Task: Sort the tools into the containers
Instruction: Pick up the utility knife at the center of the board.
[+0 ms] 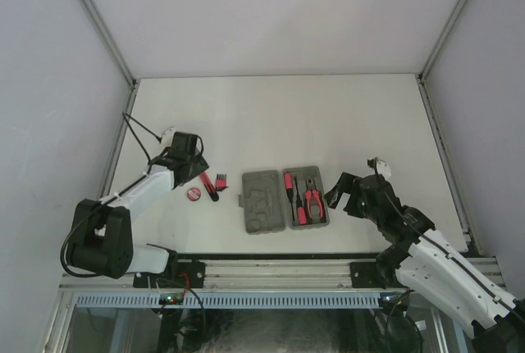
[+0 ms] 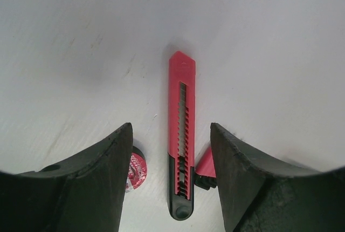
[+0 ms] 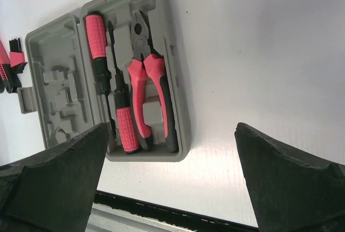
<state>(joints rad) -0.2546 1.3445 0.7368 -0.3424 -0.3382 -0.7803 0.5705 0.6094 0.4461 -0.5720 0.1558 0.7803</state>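
Right gripper (image 1: 343, 199) spread wide, holding nothing, above the desk (image 1: 287, 123) just right of the grey case (image 1: 262, 203). Case lying open on the desk: left half with bare slots, right half holding the pliers (image 3: 145, 75), a screwdriver (image 3: 97, 40) and a second screwdriver (image 3: 125, 124). Left of the case, on the desk: round red disc (image 2: 137, 170), comb-like piece (image 1: 220, 183), red-and-black knife (image 2: 181, 135). Left gripper (image 1: 195, 171) low over the knife, fingers (image 2: 97, 178) parted on both sides of it, not touching.
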